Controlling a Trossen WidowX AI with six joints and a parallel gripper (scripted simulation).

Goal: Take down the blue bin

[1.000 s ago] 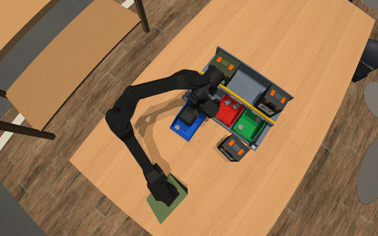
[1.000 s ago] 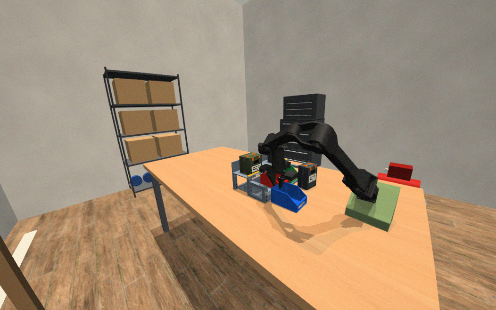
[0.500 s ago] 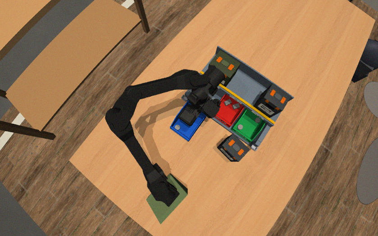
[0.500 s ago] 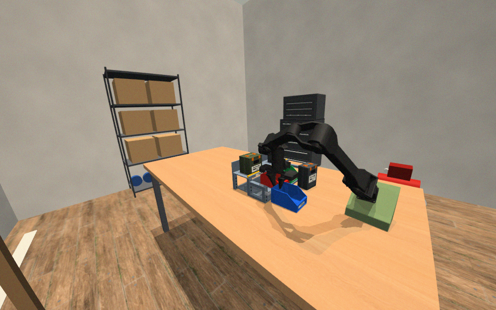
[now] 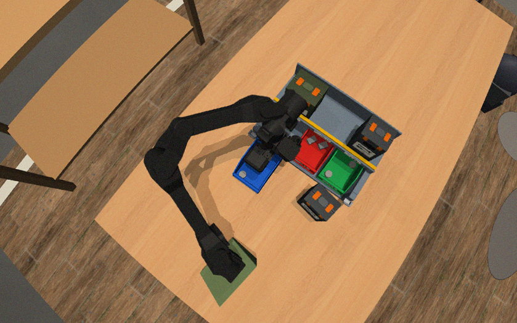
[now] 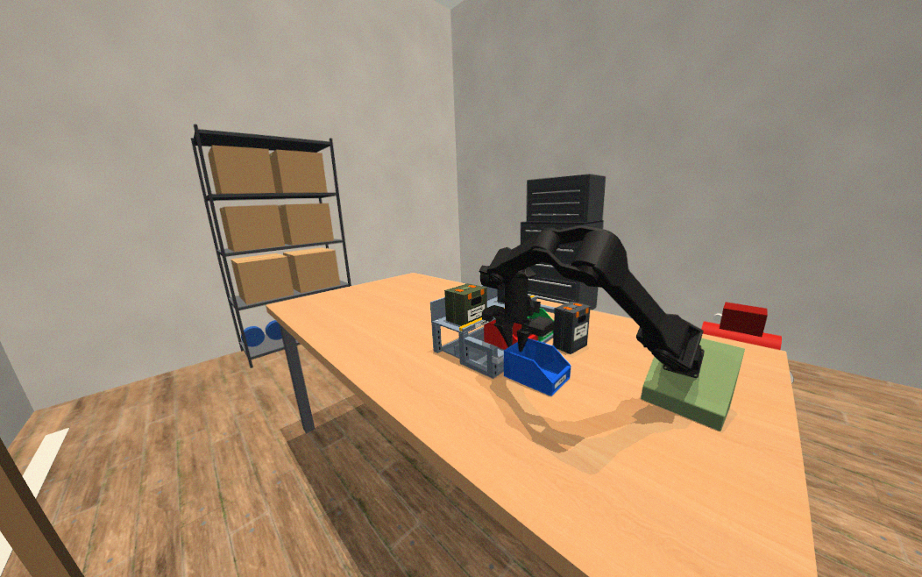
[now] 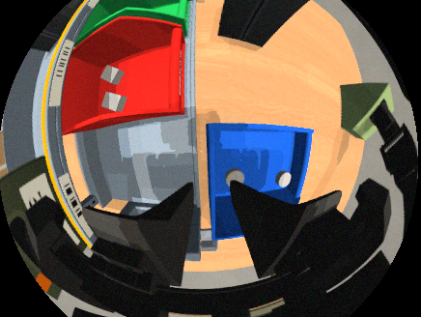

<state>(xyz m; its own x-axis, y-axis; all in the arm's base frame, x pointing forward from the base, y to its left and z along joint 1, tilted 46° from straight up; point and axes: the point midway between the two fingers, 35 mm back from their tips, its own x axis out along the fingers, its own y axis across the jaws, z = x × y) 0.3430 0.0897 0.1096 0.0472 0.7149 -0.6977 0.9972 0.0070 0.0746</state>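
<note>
The blue open bin (image 5: 258,179) (image 6: 528,367) (image 7: 256,145) stands upright on the table, just in front of the grey shelf (image 5: 335,115) (image 6: 438,338) (image 7: 140,137). Two round parts lie in it in the wrist view, one grey (image 7: 234,175) and one pale (image 7: 283,179). My gripper (image 5: 272,152) (image 6: 514,343) (image 7: 211,187) points down over the bin's shelf-side wall. Its fingers are partly open, one to each side of that wall in the wrist view, with nothing gripped. How far the tips reach down beside the wall is hard to tell.
A red bin (image 5: 311,153) (image 7: 140,87) and a green bin (image 5: 339,174) sit on the shelf's lower level. An olive case (image 6: 462,307) and a black case (image 5: 372,139) stand on top. Another black case (image 5: 323,200) (image 6: 570,330) stands on the table before the shelf.
</note>
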